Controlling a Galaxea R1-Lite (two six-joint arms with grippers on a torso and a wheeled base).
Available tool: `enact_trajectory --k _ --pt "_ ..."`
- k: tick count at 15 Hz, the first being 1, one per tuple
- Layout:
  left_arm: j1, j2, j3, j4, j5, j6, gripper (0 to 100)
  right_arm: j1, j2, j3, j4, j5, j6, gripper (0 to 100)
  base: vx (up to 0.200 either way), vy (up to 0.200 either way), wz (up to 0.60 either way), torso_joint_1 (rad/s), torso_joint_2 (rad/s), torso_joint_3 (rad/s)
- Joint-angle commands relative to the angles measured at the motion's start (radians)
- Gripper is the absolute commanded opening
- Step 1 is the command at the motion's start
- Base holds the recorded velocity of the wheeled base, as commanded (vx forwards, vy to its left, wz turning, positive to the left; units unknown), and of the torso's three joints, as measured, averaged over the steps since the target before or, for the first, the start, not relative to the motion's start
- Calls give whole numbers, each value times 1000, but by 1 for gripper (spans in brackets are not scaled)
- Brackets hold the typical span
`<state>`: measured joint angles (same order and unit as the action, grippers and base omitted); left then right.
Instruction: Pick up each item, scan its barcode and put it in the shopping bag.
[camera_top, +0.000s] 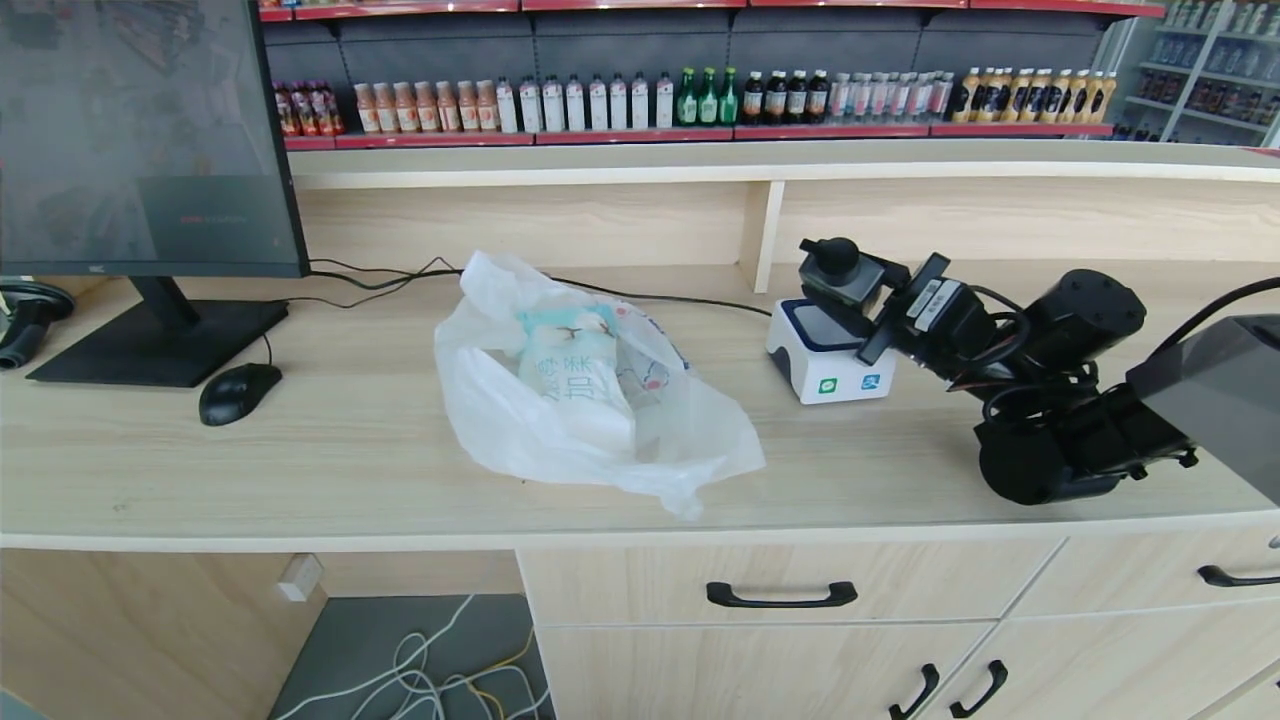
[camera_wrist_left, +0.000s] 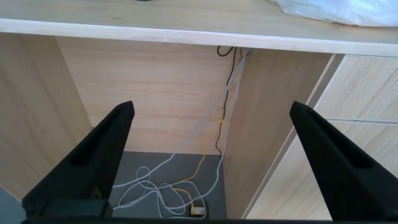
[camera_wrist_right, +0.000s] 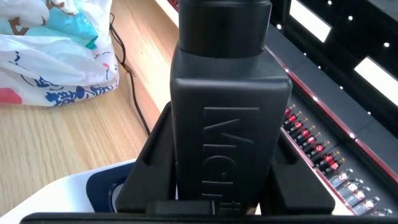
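Right jaws are clenched on the flat sides of a dark, square-bodied bottle, holding it just above the white scanner on the tabletop. It looks like rigid, smooth plastic, likely slick and fairly heavy if full, so the mid-body hold below the round cap suits it. Left jaws hang spread and empty below the tabletop edge. Well to the left lies the thin, floppy shopping bag, a pack already inside.
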<state>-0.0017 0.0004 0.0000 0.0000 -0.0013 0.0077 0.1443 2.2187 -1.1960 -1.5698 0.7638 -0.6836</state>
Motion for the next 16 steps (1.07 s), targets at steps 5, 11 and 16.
enact_trajectory --k 5,11,16 --pt "0 0 0 0 0 0 100 -14 -2 4 -1 -1 3 0 0 0 0 0 0 0" --pt "0 0 0 2 0 2 100 -11 -56 64 -1 -15 59 0 0 0 0 0 0 0" --pt "0 0 0 2 0 0 100 8 -223 239 -1 -212 220 0 0 0 0 0 0 0"
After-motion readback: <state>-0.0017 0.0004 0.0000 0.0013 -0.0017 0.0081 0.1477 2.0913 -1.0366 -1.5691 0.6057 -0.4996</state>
